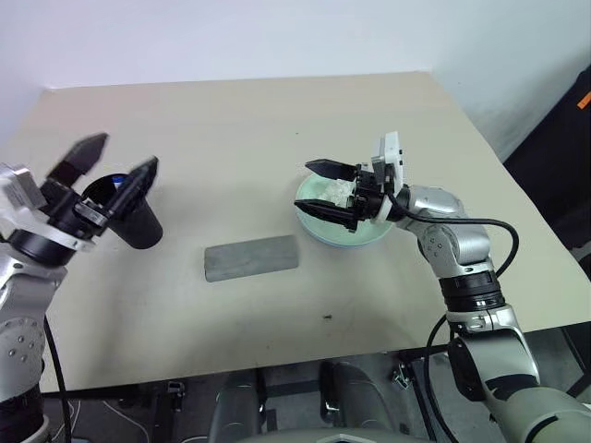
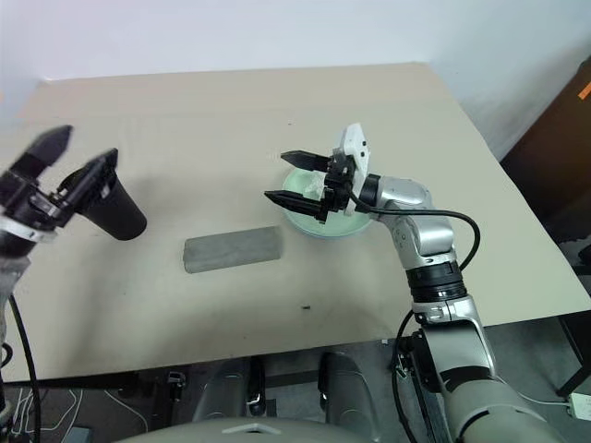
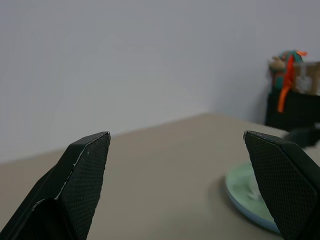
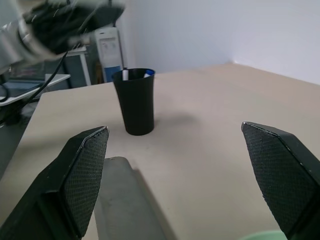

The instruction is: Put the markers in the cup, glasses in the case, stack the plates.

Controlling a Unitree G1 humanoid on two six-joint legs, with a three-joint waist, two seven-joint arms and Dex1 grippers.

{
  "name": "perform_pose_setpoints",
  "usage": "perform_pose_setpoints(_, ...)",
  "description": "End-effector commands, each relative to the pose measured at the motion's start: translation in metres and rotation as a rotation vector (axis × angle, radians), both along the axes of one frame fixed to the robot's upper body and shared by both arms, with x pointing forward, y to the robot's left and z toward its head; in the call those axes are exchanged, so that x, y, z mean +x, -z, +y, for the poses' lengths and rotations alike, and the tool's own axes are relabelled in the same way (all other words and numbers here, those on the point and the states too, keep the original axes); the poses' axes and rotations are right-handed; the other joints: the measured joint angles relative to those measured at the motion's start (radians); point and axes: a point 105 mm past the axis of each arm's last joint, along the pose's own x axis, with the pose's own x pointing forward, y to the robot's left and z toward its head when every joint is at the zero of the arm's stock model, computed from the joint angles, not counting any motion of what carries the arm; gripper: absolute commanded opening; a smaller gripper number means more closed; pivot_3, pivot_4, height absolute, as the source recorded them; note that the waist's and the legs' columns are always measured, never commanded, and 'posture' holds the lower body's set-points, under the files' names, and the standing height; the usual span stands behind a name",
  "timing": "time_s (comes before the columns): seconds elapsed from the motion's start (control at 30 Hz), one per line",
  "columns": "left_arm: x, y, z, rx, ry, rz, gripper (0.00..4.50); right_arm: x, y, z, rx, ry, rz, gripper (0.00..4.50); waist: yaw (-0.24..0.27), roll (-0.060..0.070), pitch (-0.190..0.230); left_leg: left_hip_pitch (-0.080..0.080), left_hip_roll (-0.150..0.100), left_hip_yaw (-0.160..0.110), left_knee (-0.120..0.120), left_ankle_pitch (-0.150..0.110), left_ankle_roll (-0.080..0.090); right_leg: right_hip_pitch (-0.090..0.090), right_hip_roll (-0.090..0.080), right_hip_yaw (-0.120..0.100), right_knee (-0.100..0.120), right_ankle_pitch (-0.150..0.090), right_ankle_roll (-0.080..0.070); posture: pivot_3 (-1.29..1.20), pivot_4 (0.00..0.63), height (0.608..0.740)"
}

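Grey case (image 1: 251, 257) sits shut nearest us, mid-table; beyond it the stacked plates (image 1: 343, 227) lie under our right gripper (image 1: 328, 193), jaws wide and empty. Both markers (image 4: 134, 74) stand in the cup (image 1: 137, 220); our left gripper (image 1: 109, 166), spread and empty, should lift straight clear of it. Bare table (image 1: 277, 129) beyond, far edge distant

table (image 1: 231, 120) beige | cup (image 4: 134, 102) | case (image 1: 251, 257) shut | plates (image 1: 314, 226) stacked
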Motion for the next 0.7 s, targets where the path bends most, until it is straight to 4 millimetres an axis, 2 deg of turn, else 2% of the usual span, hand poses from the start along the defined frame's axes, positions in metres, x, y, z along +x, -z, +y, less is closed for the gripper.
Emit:
perform_pose_setpoints(0.03,-0.005,0.012,-0.009,0.064,0.049,0.05,4.48,-0.011,-0.009,-0.016,0.014,0.027,-0.029,4.5,0.001,0.0,0.0,0.0,0.0,0.0,0.0,0.0,0.0,0.0,0.0,0.0,0.0,0.0,0.0,0.0,0.15,0.735)
perform_pose_setpoints(0.3,-0.001,0.046,-0.005,0.098,0.101,0.156,4.48,-0.038,0.011,-0.03,-0.032,0.063,0.037,4.5,-0.001,0.0,0.0,0.0,0.0,0.0,-0.001,-0.002,-0.003,-0.001,0.0,0.0,-0.001,-0.002,-0.003,0.0,0.15,0.735)
perform_pose_setpoints(0.6,0.007,0.08,-0.007,0.103,0.129,0.205,4.48,-0.037,0.019,-0.038,-0.051,0.139,0.062,4.5,0.0,0.0,0.0,0.0,0.0,0.0,-0.001,-0.002,-0.003,-0.001,0.0,0.001,-0.003,-0.001,-0.006,0.0,0.15,0.735)
perform_pose_setpoints(0.7,0.012,0.082,-0.012,0.064,0.139,0.202,4.48,-0.034,0.017,-0.04,-0.06,0.151,0.052,4.5,0.0,0.0,0.0,-0.001,0.0,0.0,-0.001,-0.002,-0.003,-0.001,0.0,0.001,-0.003,-0.001,-0.006,0.0,0.15,0.735)
